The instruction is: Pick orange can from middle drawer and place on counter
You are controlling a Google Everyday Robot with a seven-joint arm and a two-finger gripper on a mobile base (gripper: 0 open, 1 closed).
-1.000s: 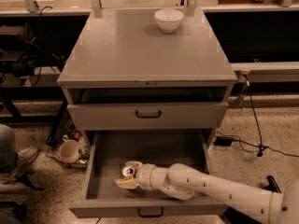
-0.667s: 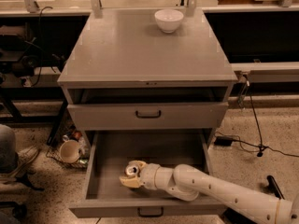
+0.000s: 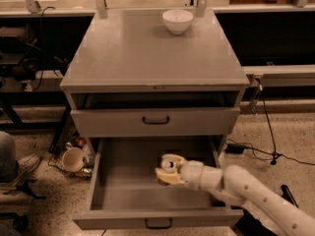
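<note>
Gripper (image 3: 167, 169) down in the open middle drawer (image 3: 123, 193), lower center of frame, clamped on the orange can (image 3: 170, 163).

Cream fingers (image 3: 164, 176) wrapped round the can w/ its silver lid facing up, right of center in the drawer, toward the back. Can't tell if off the grey floor or resting on it. Markings on the can too small to read, so no brand legible. White arm (image 3: 246, 191) coming in from the lower right corner over the drawer's right wall. Above that, other grey drawer front (image 3: 197, 122) w/ black handle, pushed in. Counter (image 3: 147, 58) filling the upper middle of frame, white bowl (image 3: 177, 21) sitting near its back edge, right of center, well apart from the can. Pale cup (image 3: 73, 159) lying in a wire basket at left, beside the cabinet.
</note>
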